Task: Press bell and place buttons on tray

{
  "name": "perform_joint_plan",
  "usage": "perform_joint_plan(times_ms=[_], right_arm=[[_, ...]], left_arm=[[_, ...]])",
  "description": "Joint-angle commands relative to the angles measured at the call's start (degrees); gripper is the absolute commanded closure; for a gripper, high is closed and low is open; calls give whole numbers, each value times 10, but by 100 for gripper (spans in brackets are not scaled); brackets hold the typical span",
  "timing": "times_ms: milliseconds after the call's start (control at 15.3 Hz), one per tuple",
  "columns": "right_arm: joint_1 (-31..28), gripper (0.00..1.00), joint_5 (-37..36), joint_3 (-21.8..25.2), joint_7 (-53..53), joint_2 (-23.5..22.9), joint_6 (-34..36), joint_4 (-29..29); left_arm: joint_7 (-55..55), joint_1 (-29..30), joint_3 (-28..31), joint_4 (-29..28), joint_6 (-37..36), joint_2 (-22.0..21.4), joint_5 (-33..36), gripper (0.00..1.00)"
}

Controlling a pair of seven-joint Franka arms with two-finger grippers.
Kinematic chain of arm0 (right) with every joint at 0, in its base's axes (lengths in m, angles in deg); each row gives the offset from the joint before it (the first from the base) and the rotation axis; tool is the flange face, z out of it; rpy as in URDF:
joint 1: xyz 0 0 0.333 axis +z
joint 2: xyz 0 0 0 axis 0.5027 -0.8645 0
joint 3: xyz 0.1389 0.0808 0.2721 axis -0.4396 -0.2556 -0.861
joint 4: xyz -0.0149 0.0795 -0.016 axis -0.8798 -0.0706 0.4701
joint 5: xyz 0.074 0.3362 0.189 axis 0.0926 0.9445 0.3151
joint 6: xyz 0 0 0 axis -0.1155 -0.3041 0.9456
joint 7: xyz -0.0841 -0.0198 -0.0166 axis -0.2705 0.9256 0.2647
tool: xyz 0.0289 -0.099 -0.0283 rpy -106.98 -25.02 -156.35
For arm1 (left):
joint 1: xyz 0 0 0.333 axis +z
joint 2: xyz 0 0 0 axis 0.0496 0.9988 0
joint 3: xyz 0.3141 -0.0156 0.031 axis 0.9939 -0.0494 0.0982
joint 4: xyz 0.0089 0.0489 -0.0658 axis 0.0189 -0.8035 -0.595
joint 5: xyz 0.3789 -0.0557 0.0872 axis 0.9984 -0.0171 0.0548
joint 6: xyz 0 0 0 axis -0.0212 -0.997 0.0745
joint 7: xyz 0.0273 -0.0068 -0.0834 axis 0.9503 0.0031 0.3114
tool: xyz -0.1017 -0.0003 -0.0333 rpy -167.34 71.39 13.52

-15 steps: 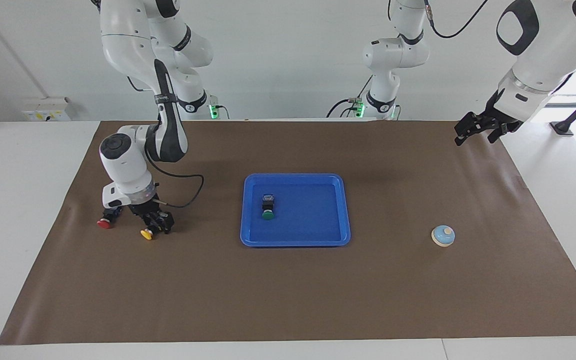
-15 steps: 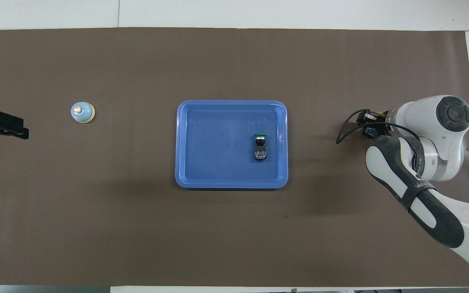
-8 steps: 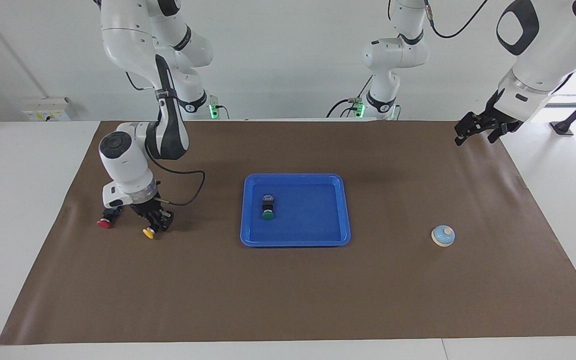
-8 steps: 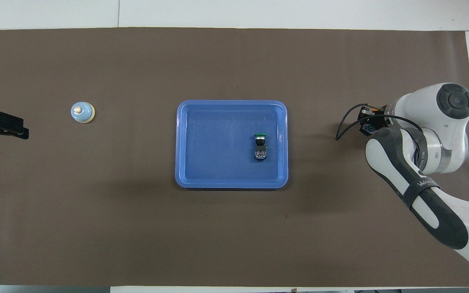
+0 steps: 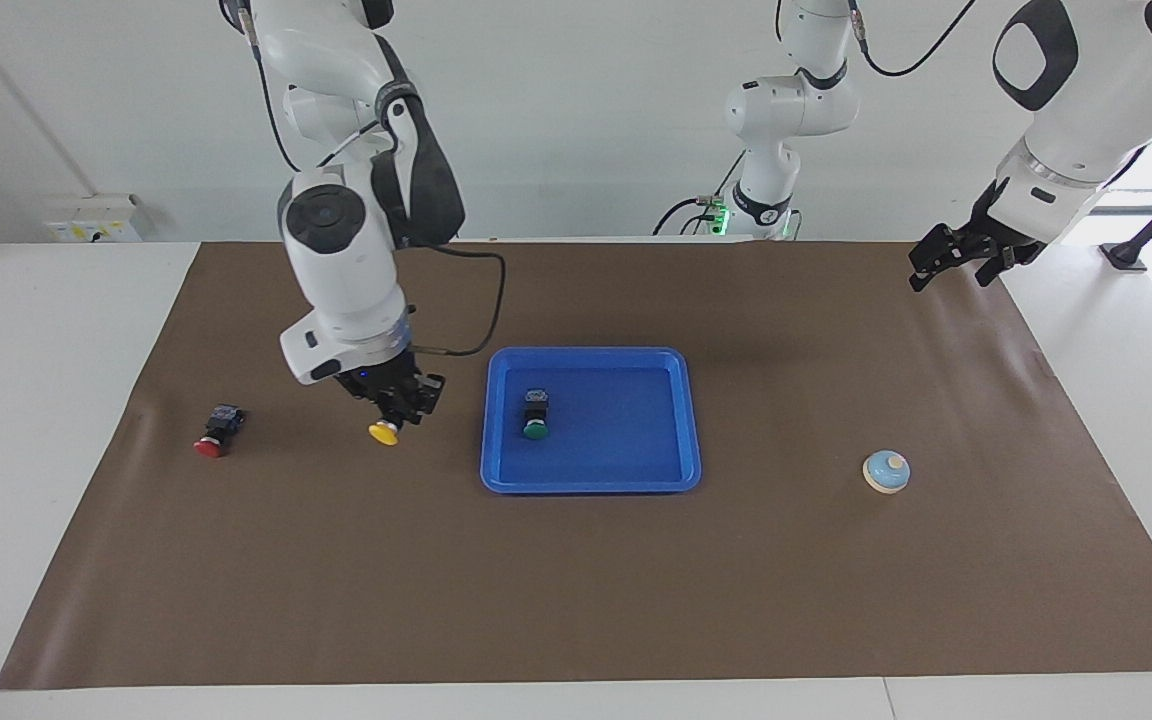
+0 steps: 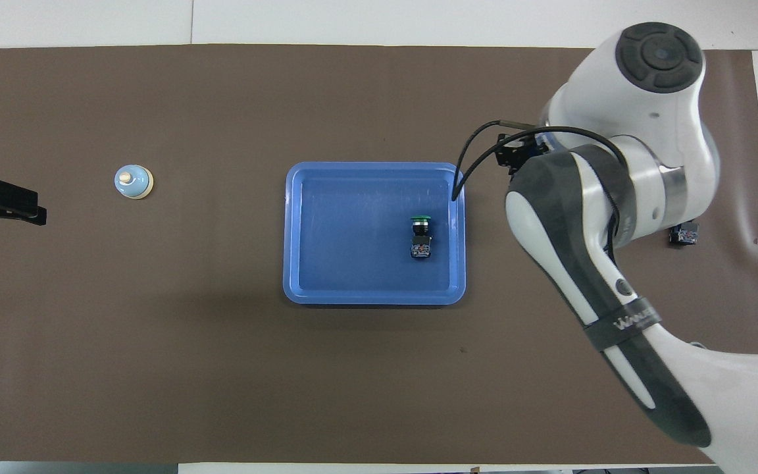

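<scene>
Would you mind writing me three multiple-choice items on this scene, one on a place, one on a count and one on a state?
1. Where does the red button lie?
A. in the tray
B. on the brown mat, toward the right arm's end of the table
C. beside the bell

2. How many buttons lie in the tray?
A. none
B. one
C. three

3. What is the right gripper doing?
A. holding the yellow button in the air
B. pressing the bell
C. resting open in the tray

Key: 1 B, it lies alone on the mat. 2 B, only the green button is there. 3 A, the yellow cap hangs from its fingers above the mat, beside the tray.
</scene>
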Motion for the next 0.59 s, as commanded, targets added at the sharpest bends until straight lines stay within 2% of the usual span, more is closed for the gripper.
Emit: perform_joint_plan(times_ms=[0,326,522], right_arm=[[64,100,34,2,-27,-34,3,-36],[142,100,49,2,-28,-82,-66,-21],[161,100,47,2,-28,-85,-117,40]], left_arm=[[2,-2,2,8,-10,0,5,0],[2,-2,2,8,-10,0,6,0],[2,-2,2,8,-10,0,5,0]])
